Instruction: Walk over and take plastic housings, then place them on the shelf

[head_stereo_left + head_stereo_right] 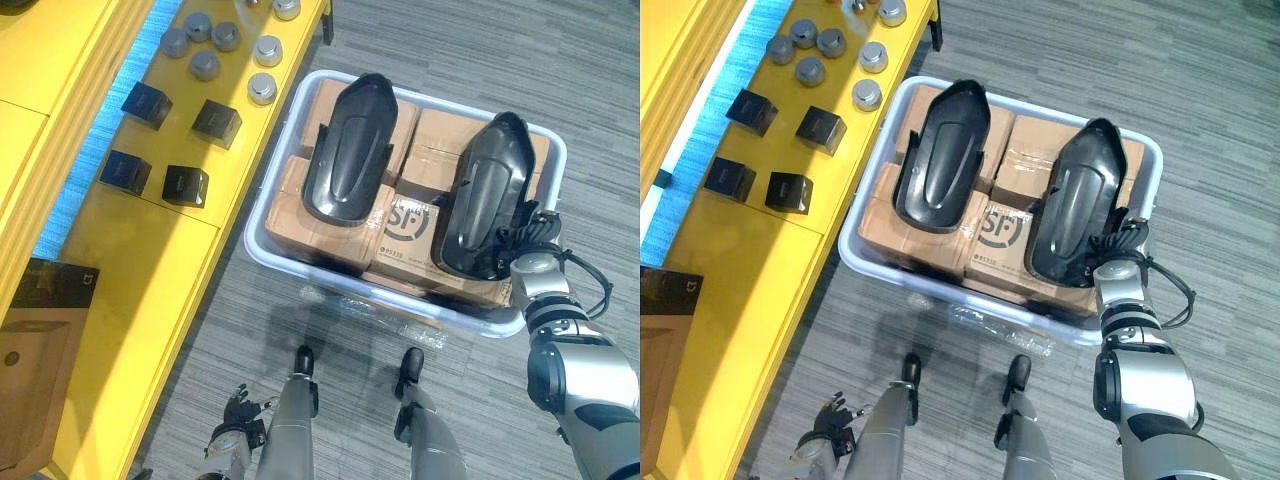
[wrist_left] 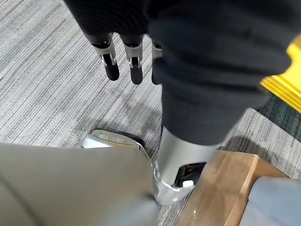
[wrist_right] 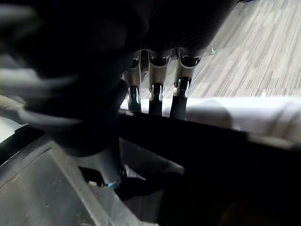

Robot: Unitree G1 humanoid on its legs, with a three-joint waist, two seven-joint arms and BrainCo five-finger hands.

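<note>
Right robot hand point(image 1: 523, 236) reaches down on an extended arm to the near end of the right black plastic housing point(image 1: 487, 195); whether it grasps the rim cannot be told. Left robot hand point(image 2: 136, 66) hangs released, low beside the body, over the grey carpet floor point(image 1: 450, 50). Both housings, right and left black plastic housing point(image 1: 350, 150), lie hollow side up on cardboard boxes point(image 1: 330, 235) in a white bin point(image 1: 258, 245). A yellow shelf point(image 1: 150, 270) beside the bin carries small black boxes point(image 1: 185, 185) and grey caps point(image 1: 205, 65).

Grey carpet floor point(image 1: 560, 60) carries a white bin point(image 1: 255, 250), its rim near my right hand's point(image 1: 522, 232) fingers point(image 3: 154, 93). Well away from them I note a yellow shelf point(image 1: 150, 260) holding black boxes point(image 1: 185, 185), grey caps point(image 1: 205, 65) and a brown box point(image 1: 25, 370).
</note>
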